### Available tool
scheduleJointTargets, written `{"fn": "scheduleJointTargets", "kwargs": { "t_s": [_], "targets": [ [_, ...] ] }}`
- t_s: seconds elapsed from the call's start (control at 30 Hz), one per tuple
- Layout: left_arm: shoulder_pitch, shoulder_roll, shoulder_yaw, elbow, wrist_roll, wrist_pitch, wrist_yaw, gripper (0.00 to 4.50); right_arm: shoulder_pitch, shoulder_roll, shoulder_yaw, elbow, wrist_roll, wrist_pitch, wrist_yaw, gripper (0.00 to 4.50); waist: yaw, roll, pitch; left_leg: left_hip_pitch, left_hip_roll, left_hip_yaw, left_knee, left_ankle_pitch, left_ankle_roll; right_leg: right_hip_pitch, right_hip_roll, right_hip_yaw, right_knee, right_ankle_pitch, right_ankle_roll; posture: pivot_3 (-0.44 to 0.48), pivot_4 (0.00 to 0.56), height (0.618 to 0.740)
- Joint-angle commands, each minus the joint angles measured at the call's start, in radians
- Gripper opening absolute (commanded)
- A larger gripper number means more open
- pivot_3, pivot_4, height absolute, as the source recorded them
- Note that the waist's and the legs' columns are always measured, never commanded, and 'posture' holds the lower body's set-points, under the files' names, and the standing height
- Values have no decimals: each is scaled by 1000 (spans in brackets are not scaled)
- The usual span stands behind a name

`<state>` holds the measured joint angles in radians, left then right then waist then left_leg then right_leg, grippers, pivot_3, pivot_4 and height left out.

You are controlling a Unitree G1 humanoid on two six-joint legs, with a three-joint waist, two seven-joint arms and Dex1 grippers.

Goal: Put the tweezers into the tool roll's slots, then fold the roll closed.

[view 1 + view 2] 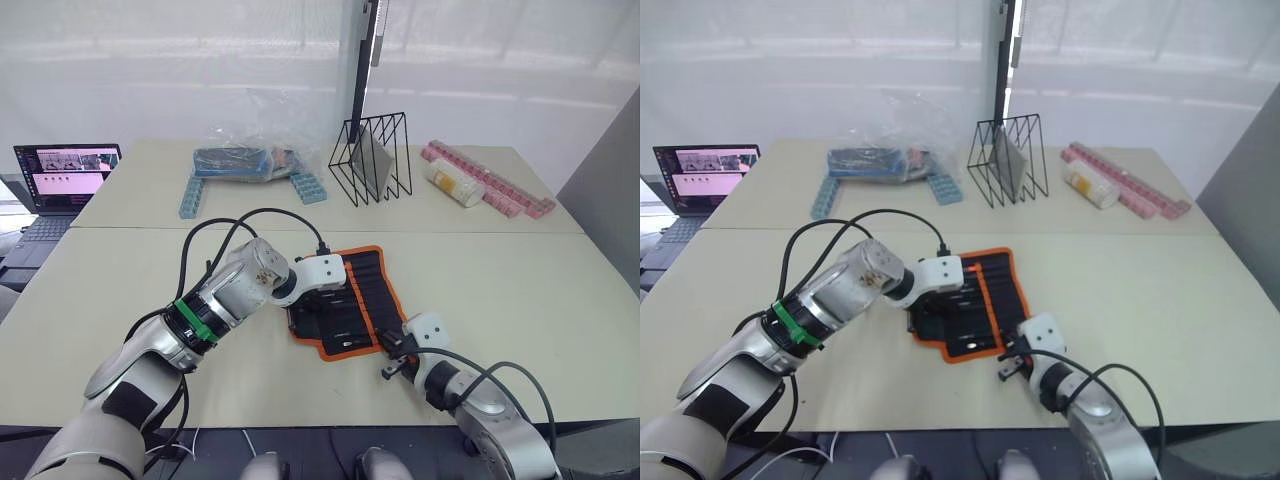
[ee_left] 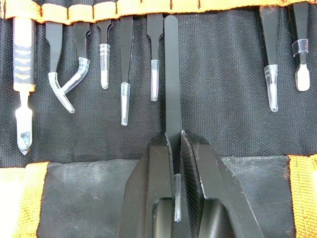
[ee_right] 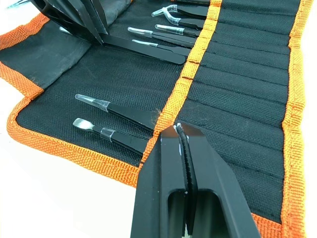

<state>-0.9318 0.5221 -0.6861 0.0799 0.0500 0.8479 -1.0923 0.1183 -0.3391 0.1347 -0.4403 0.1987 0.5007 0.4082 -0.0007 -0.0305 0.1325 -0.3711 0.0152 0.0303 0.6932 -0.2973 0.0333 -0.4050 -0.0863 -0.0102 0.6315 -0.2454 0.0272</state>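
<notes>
Left wrist view: slotting a tweezer

Left gripper (image 2: pixel 174 144) clamps a tweezer (image 2: pixel 172 74); right gripper (image 3: pixel 182 130) is closed, empty. Next: push it into its slot (image 2: pixel 171 9).

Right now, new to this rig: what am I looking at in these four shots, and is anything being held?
It is a humanoid robot with two arms, each ending in a gripper with two black fingers. Two pictures come from its head camera, looking down over a beige table; the other two come from cameras on the wrists, looking along the fingers.

On the table lies an open tool roll, black with orange trim, with several tweezers already tucked in its slots. The left gripper is shut on one pair of tweezers, whose far end is at the slot row. The right gripper is shut, empty, at the roll's near edge.

Farther back: a laptop, a clear plastic bag, a wire rack, pink trays.
</notes>
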Motion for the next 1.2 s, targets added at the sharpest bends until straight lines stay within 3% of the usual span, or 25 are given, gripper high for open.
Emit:
{"fn": "scheduleJointTargets", "kwargs": {
  "t_s": [0.03, 0.67, 1.2],
  "targets": [
    [-35, -7, 6, -18, 13, -15, -19, 8, 21, 6, 44, 43, -7, 29, 7, 0, -1, 0, 0, 0, 0, 0, 0, 0, 0, 0, 0, 0, 0, 0, 0, 0, 150, 722],
    [-162, -33, -74, 46, 32, 100, -143, 8, 20, 29, 66, 61, -22, 8, 0, 0, -13, 0, 0, 0, 1, 0, 0, 0, 0, 0, 2, 1, 0, 0, 0, 0, 150, 722],
    [-200, 11, -143, 82, 67, 116, -191, 8, 20, 56, 71, 74, -40, -5, -3, 0, -16, 0, 0, 0, 2, 0, 0, 0, 0, -1, 4, 5, 0, 0, -1, 0, 150, 722]
  ]
}}
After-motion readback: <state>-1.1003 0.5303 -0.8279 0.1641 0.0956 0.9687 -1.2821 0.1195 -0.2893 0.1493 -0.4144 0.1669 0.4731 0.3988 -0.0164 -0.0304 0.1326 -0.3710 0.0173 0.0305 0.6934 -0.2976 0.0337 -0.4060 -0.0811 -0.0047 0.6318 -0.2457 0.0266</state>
